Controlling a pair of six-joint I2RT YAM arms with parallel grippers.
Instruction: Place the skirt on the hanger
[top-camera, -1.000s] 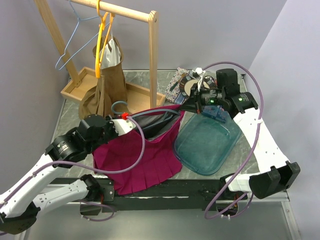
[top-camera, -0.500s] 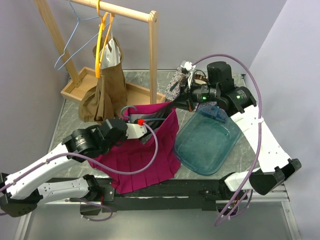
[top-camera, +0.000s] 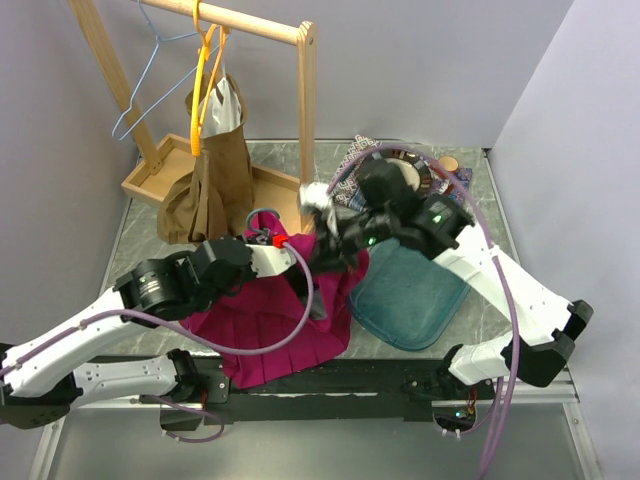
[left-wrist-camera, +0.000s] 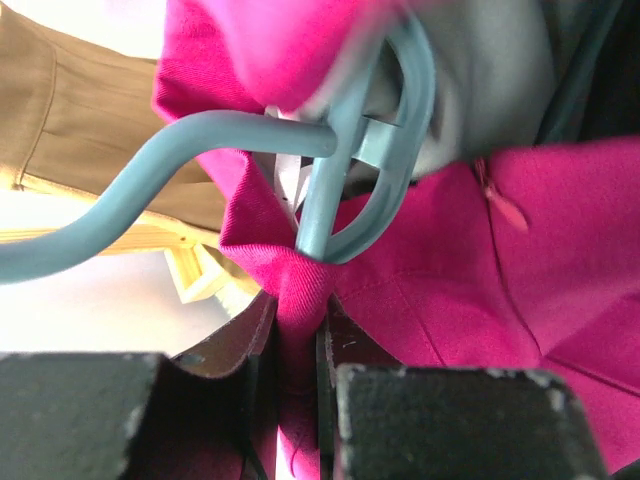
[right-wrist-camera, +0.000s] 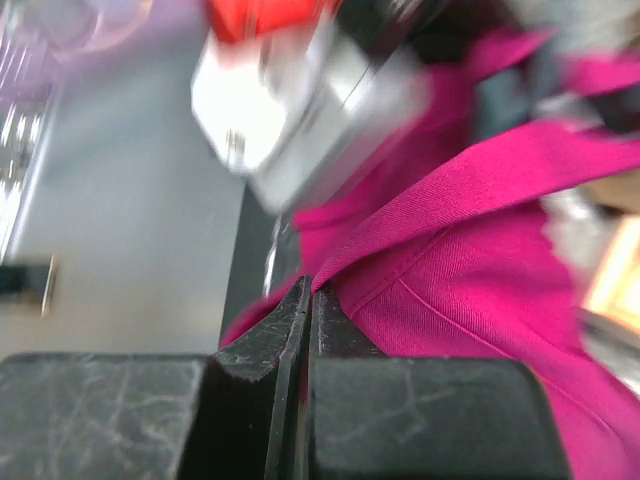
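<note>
The magenta skirt (top-camera: 262, 330) lies on the table's front left, its waistband lifted between both grippers. My left gripper (top-camera: 305, 255) is shut on a fold of the skirt (left-wrist-camera: 298, 300), right below the teal hanger (left-wrist-camera: 335, 165), whose hook curves off to the left. The hanger's hook (top-camera: 262, 215) also shows in the top view. My right gripper (top-camera: 335, 240) is shut on the skirt's waistband edge (right-wrist-camera: 440, 170), close against the left gripper's white and red body (right-wrist-camera: 300, 90).
A wooden rack (top-camera: 305, 110) stands at the back left, with a brown garment (top-camera: 205, 180) on an orange hanger and an empty blue wire hanger (top-camera: 140, 95). A blue-green tray (top-camera: 410, 290) lies right of the skirt. Patterned cloth (top-camera: 410, 165) lies at the back.
My right gripper has swung left and down with the waistband, closing in on the left gripper. The left gripper has shifted a little right. The skirt's opening has bunched up.
</note>
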